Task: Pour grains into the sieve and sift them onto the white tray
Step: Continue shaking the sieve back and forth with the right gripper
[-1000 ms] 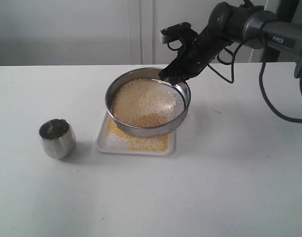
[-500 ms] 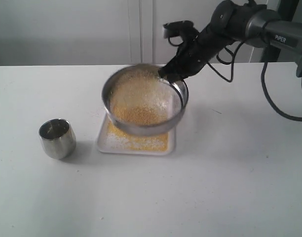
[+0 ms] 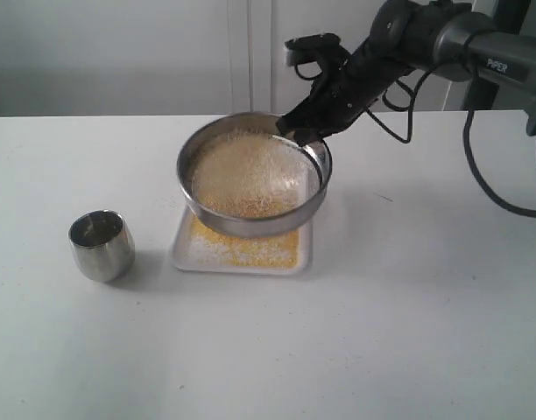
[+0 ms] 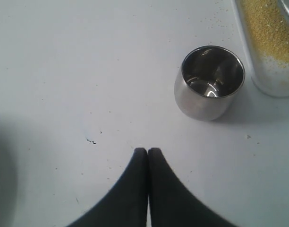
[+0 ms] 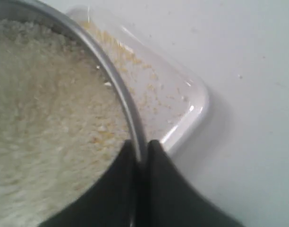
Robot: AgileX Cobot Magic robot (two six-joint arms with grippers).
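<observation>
The steel sieve (image 3: 191,196) hangs tilted above the white tray (image 3: 182,255), its mesh covered with pale grains (image 3: 250,171). My right gripper (image 3: 296,133) is shut on the sieve's far right rim; the wrist view shows the rim (image 5: 117,82) pinched between the fingers (image 5: 161,163). Golden-yellow granules (image 3: 250,249) lie on the tray under the sieve. The tray's corner (image 5: 194,101) shows beside the rim. My left gripper (image 4: 148,150) is shut on nothing above the table, short of the small steel cup (image 4: 209,82).
The small rounded steel cup (image 3: 101,243) stands upright on the white table (image 3: 408,315), left of the tray, and looks empty. A cable (image 3: 478,175) trails from the right arm at the far right. A white wall rises behind the table.
The sieve has shifted left and slightly up in my right gripper, and its grains have spread across the mesh. The cup and tray stay put.
</observation>
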